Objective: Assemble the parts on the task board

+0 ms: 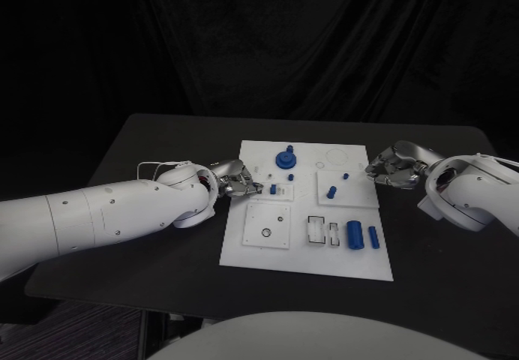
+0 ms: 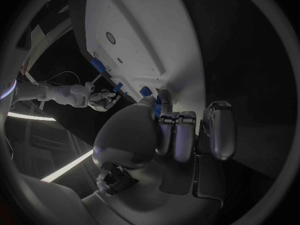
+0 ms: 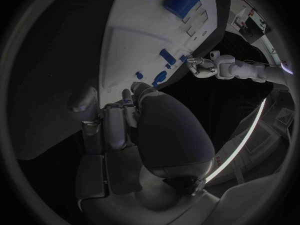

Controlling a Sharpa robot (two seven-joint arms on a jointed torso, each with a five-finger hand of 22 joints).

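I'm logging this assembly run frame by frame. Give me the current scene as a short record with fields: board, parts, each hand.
board: white task board in the middle of the black table
parts: blue pieces; a round knobbed one at the far side, two cylinders lying at the near right, small pegs standing mid-board
left hand: at the board's left edge, fingers curled, nothing seen held
right hand: at the board's far right edge, fingers curled, nothing seen held
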